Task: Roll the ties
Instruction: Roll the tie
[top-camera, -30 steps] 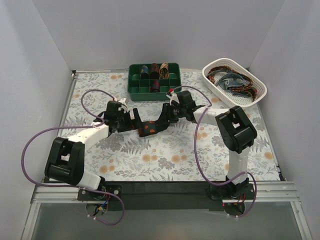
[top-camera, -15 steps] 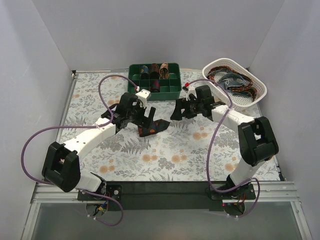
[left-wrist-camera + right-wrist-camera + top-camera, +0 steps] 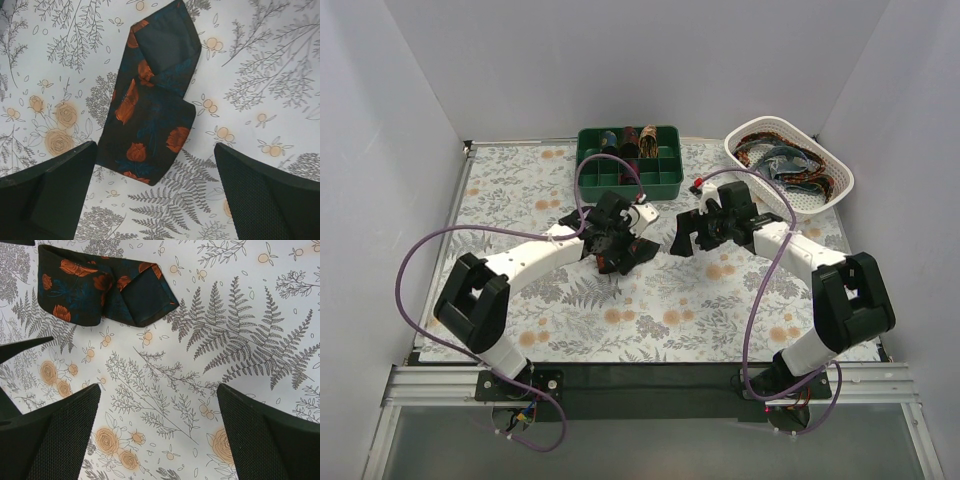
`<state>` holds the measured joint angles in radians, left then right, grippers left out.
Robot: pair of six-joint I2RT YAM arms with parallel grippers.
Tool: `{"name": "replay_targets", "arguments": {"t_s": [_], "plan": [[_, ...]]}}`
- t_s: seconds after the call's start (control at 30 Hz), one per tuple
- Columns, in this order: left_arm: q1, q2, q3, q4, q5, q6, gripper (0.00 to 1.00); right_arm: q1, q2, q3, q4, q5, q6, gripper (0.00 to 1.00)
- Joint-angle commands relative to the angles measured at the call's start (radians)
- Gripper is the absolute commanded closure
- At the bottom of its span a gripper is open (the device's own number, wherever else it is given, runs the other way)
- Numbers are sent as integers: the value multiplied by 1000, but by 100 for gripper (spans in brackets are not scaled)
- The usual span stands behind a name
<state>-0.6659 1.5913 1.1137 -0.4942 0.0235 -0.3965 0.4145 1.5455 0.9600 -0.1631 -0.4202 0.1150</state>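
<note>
Seen from above, near the middle of the floral surface (image 3: 520, 190): a folded tie (image 3: 640, 253), dark with orange-red blooms, half hidden beneath the left gripper (image 3: 618, 248) poised directly over it. Just to the right and apart from the fabric, the right gripper (image 3: 680, 240), aimed down at bare print. Too dark and small from that height to tell how either pair of jaws stands. Plain in the wrist views, though. Left wrist: jaws spread wide, gripping nothing, black fingers (image 3: 47, 200) at the two bottom corners and the tie lying flat between and beyond them, folded over itself in loose layers, plain dark lining showing at the pointed end farthest from the camera; lower corner of the fabric just beside the left finger, touching or not impossible to say. Right wrist: jaws equally wide and empty, mesh-textured pads (image 3: 270, 440) framing only fern and rose print, the same tie off in the upper left corner, well clear of both, pointed end toward the middle of the view. Shown by the top camera alone: a green tray (image 3: 628, 188) at the back of the surface with rolled ties (image 3: 625, 140) in some compartments, a white basket (image 3: 765, 185) at the back right holding loose ties (image 3: 785, 160), and purple cables (image 3: 400, 285) looping off both arms.
</note>
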Motion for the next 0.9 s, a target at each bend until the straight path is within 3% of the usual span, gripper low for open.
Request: {"name": "replay_targets", "arguments": {"t_s": [0.0,0.2,0.33,0.57,0.87], "plan": [[-4,22,67,-20,-94,91,2,0,19,42,10,3,-22,12],[-14,62,74,-14,-109,150,2,0,132,133,80,-57,55,34],[-18,90,78,-12,-131,189,2,1,223,186,149,-130,132,44],[-23,117,107,-7,-40,211,2,0,323,233,238,-209,205,51],[-23,167,121,-30,-25,223,2,9,407,243,298,-270,262,76]]}}
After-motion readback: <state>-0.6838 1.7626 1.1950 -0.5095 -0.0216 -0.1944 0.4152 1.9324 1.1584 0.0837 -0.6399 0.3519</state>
